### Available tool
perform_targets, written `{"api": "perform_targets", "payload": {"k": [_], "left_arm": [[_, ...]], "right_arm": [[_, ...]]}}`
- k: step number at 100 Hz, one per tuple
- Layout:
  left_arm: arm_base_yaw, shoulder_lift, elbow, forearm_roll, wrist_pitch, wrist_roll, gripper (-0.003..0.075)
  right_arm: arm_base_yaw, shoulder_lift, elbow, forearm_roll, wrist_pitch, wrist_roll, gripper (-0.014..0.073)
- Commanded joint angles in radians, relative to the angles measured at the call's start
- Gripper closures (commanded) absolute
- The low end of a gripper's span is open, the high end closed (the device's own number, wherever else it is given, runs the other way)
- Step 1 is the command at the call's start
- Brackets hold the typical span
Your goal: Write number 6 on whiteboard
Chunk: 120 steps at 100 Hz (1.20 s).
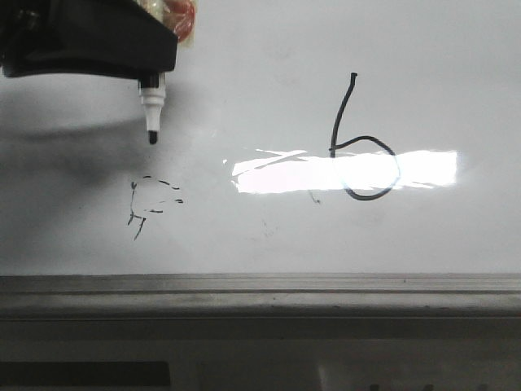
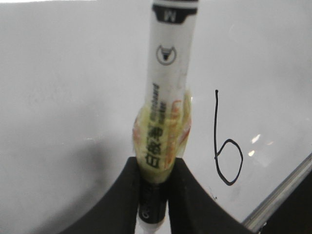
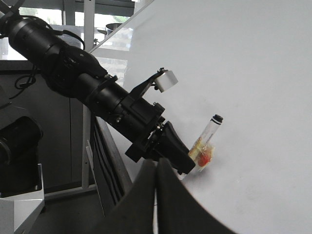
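The whiteboard (image 1: 244, 73) fills the front view. The number 6 (image 1: 335, 130) is drawn in thin black marker right of centre, its loop crossing a bright glare patch (image 1: 285, 173). It also shows in the left wrist view (image 2: 216, 126). My left gripper (image 1: 155, 69) is at the top left, shut on a white marker (image 1: 151, 106) whose black tip points down, well left of the 6. In the left wrist view the jaws (image 2: 155, 195) clamp the taped marker barrel (image 2: 170, 73). I cannot tell if the tip touches the board. My right gripper (image 3: 157, 163) is shut and empty, off the board.
Faint broken black scribbles (image 1: 151, 204) lie below the marker tip. A grey metal ledge (image 1: 260, 285) runs along the board's lower edge, also seen in the left wrist view (image 2: 282, 195). The left arm (image 3: 97, 92) reaches across the right wrist view.
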Motion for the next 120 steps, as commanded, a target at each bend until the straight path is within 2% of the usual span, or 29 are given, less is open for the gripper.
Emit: {"api": "perform_targets", "payload": {"k": [1, 17, 24, 32, 39, 53, 73, 96, 120], "left_arm": [[-0.060, -0.013, -0.066, 0.058, -0.082, -0.010, 0.0741], [-0.184, -0.006, -0.123, 0.061, -0.296, 0.053, 0.0741], [-0.238, 0.008, -0.137, -0.010, -0.386, 0.143, 0.0741], [-0.296, 0.034, -0.158, -0.192, -0.526, 0.282, 0.0741], [-0.348, 0.060, -0.164, -0.188, -0.591, 0.272, 0.0741], [-0.413, 0.100, -0.176, -0.188, -0.597, 0.174, 0.0741], [-0.419, 0.149, -0.177, -0.188, -0.589, -0.013, 0.0741], [-0.413, 0.210, -0.177, -0.188, -0.570, -0.055, 0.0741], [-0.330, 0.244, -0.179, -0.188, -0.558, -0.140, 0.0741]], "right_arm": [[-0.008, 0.006, -0.033, -0.007, -0.074, -0.005, 0.0657], [-0.008, 0.006, -0.033, -0.009, -0.071, -0.005, 0.0657], [-0.008, 0.006, -0.033, -0.009, -0.066, -0.004, 0.0657], [-0.008, 0.006, -0.033, -0.009, -0.064, 0.001, 0.0657], [-0.008, 0.006, -0.033, -0.009, -0.064, 0.005, 0.0657], [-0.008, 0.006, -0.033, -0.009, -0.064, 0.010, 0.0657], [-0.008, 0.006, -0.033, -0.007, -0.059, 0.012, 0.0657], [-0.008, 0.006, -0.033, -0.002, -0.036, 0.012, 0.0657], [-0.008, 0.006, -0.033, 0.026, -0.030, 0.012, 0.0657]]}}
